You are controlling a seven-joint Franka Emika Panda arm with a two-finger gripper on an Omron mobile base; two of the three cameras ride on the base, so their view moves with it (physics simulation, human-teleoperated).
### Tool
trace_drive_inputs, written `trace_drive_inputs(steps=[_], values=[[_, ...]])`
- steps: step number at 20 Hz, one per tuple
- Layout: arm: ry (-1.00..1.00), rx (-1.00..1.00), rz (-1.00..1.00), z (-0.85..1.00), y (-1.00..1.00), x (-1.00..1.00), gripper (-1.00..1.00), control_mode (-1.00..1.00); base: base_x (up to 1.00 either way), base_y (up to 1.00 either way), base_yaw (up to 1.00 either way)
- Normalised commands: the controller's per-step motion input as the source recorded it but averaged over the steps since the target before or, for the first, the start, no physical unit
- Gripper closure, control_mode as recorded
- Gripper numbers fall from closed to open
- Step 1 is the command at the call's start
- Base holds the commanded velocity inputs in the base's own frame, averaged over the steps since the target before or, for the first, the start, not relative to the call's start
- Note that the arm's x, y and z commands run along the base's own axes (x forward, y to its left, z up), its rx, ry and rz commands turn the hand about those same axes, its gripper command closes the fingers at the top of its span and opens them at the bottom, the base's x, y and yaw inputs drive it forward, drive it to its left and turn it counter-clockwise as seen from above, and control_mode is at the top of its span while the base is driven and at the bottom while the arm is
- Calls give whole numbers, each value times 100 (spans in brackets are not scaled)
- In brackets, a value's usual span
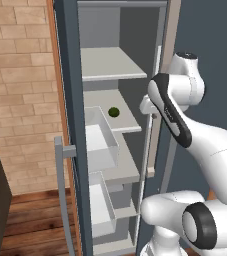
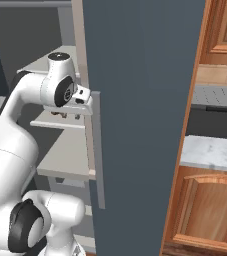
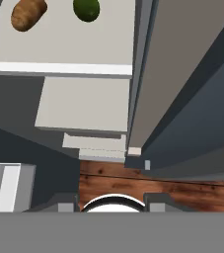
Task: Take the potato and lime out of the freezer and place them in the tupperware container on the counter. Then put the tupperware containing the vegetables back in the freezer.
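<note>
The freezer (image 1: 72, 125) stands open, its dark door swung out with the grey bar handle at the lower left of the left base view. Nothing looks moved out of it yet. The lime (image 1: 114, 111) sits on a light grey shelf in the middle of that frame, just behind a white bin fixed to the inside of the open door. From the hand view both vegetables lie on that same shelf at the top of the frame: the potato (image 3: 28, 13) at the upper left and the lime (image 3: 87, 9) just to its right, near each other but apart.

The arm's hand is up beside the freezer's right wall, at shelf height, and holds nothing that I can see. The tool (image 3: 111, 201) peeks in at the bottom edge of the hand view; its jaws stand apart.

At the right of the right base view a marbled table (image 2: 212, 152) tops brown cabinet doors.

So by my reading the task is at its very start: both vegetables still to be picked, boxed, and the box returned.
</note>
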Motion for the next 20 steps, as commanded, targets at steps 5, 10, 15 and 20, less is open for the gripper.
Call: trace_drive_inputs(steps=[5,10,15,20], values=[[0,0,0,-1,0,-2,-100,-100,0,0,0],[0,0,0,-16,0,0,-100,-100,0,0,0],[-1,0,0,-18,5,0,-100,-100,0,0,0],[-15,3,0,-8,16,0,-100,-100,0,0,0]])
